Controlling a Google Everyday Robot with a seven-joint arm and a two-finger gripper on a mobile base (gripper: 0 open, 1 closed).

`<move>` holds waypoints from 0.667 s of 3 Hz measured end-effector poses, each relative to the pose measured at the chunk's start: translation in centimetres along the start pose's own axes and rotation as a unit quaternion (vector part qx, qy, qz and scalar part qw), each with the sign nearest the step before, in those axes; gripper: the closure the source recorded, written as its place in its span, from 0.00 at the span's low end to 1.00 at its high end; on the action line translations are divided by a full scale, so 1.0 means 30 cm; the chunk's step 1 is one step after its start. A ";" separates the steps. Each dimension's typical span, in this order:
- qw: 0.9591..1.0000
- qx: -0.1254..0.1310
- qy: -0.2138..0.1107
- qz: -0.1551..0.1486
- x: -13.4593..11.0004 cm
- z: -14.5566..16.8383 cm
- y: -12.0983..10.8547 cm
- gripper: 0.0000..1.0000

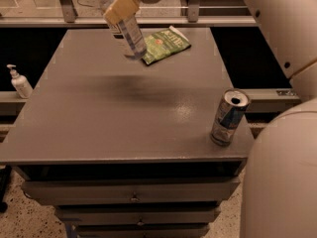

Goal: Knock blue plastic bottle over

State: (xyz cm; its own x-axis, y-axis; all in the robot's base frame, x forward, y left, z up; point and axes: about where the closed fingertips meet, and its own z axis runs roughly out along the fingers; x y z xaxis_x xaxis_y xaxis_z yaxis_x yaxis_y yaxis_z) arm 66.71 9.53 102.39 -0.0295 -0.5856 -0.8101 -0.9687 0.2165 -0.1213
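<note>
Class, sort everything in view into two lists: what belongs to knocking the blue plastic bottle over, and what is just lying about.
Belongs to the job: blue plastic bottle, tilted, at the far side of the table; gripper, against its upper part.
Just lying about: green snack bag; drink can; white pump bottle beside the table.

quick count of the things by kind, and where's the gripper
bottles: 2, blue plastic bottle, white pump bottle
cans: 1, drink can
bags: 1, green snack bag
total: 4
gripper: over the table far side, clamped on the blue plastic bottle
</note>
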 end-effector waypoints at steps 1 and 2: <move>0.996 -0.025 0.078 -0.021 0.085 -0.041 0.019 1.00; 0.981 -0.082 0.164 -0.056 0.183 -0.007 0.084 1.00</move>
State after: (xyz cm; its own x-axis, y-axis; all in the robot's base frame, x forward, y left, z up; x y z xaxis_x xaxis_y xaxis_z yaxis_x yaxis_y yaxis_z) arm 64.06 6.71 97.75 0.0278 -0.8240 -0.5660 -0.9963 0.0232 -0.0826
